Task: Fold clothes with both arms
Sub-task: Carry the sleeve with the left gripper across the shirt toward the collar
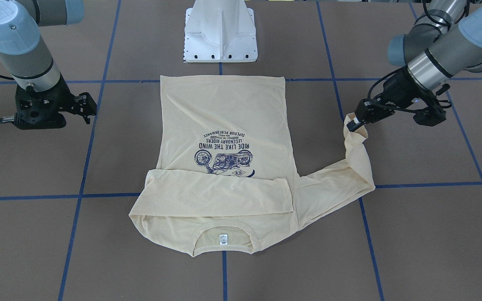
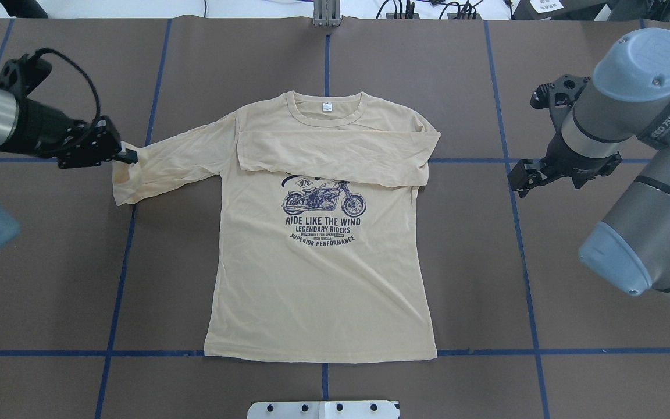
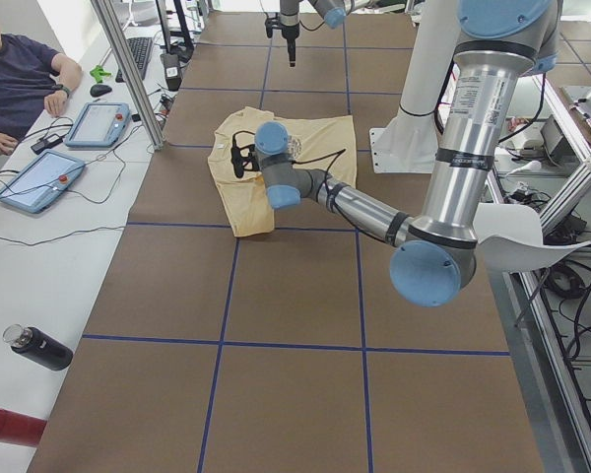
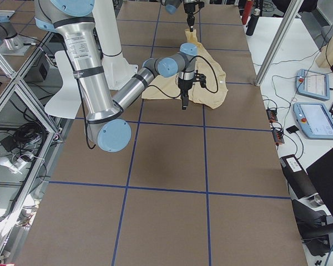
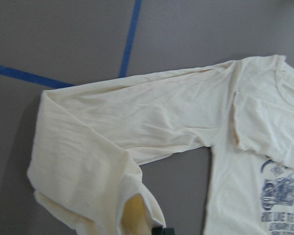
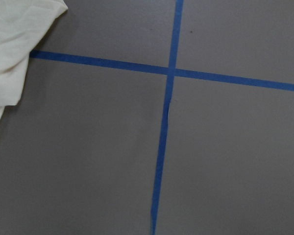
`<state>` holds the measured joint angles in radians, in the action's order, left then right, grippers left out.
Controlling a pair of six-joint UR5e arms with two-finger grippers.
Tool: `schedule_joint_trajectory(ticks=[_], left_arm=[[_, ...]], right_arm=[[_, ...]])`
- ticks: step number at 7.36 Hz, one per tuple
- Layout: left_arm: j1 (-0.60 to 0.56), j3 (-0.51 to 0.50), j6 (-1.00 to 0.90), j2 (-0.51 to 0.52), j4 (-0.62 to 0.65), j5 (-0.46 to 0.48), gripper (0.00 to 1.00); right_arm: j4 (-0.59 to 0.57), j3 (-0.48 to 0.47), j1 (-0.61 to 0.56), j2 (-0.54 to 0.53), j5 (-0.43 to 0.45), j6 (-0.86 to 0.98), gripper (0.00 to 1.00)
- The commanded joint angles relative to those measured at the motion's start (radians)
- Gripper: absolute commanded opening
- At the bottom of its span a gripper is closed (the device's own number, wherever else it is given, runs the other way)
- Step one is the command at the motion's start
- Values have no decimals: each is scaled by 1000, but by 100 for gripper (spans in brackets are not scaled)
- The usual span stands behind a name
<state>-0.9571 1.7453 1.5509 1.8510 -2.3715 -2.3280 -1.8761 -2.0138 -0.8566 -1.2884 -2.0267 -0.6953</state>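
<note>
Overhead exterior, frame left: left gripper (image 2: pixel 130 156) is clamped on the unfolded sleeve's cuff (image 2: pixel 123 173), which I judge must next cross the T-shirt (image 2: pixel 323 279).

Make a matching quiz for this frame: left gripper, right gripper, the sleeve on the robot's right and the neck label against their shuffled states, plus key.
Things:
1. left gripper
2. right gripper
3. right-side sleeve
4. neck label

States:
A. folded across the chest, covering the top of the print
B. over bare table beside the shirt, holding nothing
C. inside the collar, at the end far from the robot
D. shut on the left-side sleeve cuff

Pairs: 1-D, 2-B, 3-A, 4-C
</note>
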Motion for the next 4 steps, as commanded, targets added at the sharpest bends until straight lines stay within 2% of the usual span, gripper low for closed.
schedule_joint_trajectory(ticks=[1,2,4], left_arm=[[6,-4,128,275,255,-16,0],[9,-27,226,342,249,-14,0],[87,-166,334,509,226,8,0]], right_arm=[[0,6,-51,-45,-32,91,100],[0,7,-56,-46,-36,95,100],[0,20,-56,-46,-37,92,100]])
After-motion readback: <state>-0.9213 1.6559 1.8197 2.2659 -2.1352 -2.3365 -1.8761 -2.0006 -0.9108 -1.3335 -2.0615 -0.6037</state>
